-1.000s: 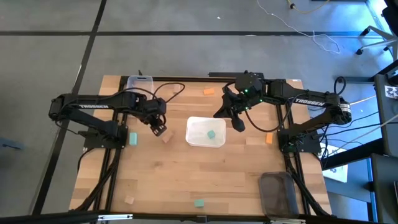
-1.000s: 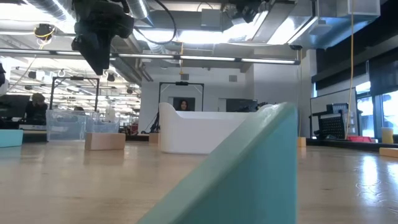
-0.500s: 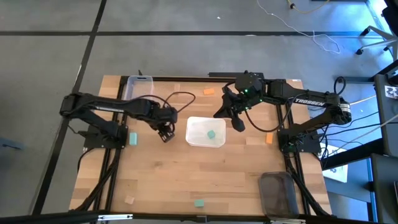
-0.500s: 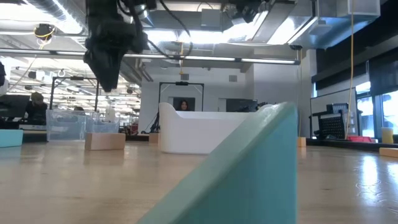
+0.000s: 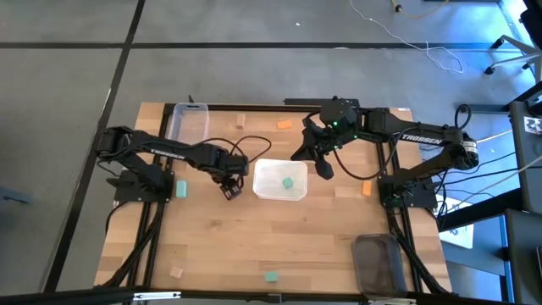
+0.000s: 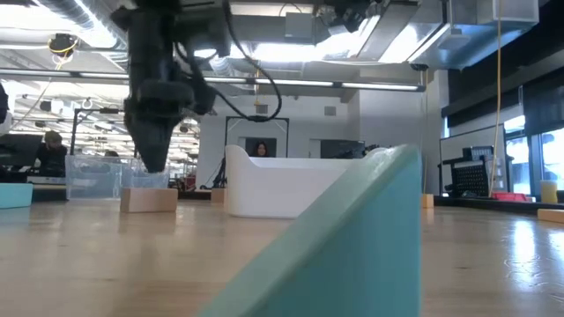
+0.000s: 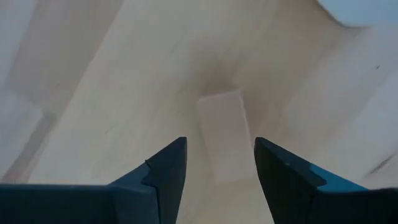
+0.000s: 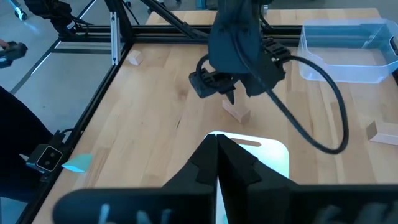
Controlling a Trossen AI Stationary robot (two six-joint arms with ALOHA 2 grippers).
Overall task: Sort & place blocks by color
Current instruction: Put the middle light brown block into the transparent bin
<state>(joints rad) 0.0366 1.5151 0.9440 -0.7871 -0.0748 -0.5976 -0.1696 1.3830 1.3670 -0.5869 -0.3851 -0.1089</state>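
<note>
My left gripper (image 7: 219,142) is open and points down over a pale wood block (image 7: 224,138) that lies flat on the table just left of the white tray (image 5: 269,193). Its fingers stand on either side of the block, and in the low view the left gripper (image 6: 154,163) hangs a little above the wood block (image 6: 148,200). A teal block (image 5: 288,182) lies in the tray. My right gripper (image 5: 325,168) is shut and empty, hovering by the tray's far right corner. Other blocks lie scattered: teal (image 5: 180,188), teal (image 5: 271,276), orange (image 5: 284,124), orange (image 5: 367,188), wood (image 5: 175,272), wood.
A clear tub (image 5: 188,121) stands at the far left of the table and a dark tub (image 5: 378,263) at the near right corner. A teal block (image 6: 352,246) sits right in front of the low camera. Bare wood lies between the tray and the near edge.
My left gripper has moved toward the table's right, closer to the white tray, and come down until it hangs over the pale wood block. The right arm has kept still, and no block has moved.
</note>
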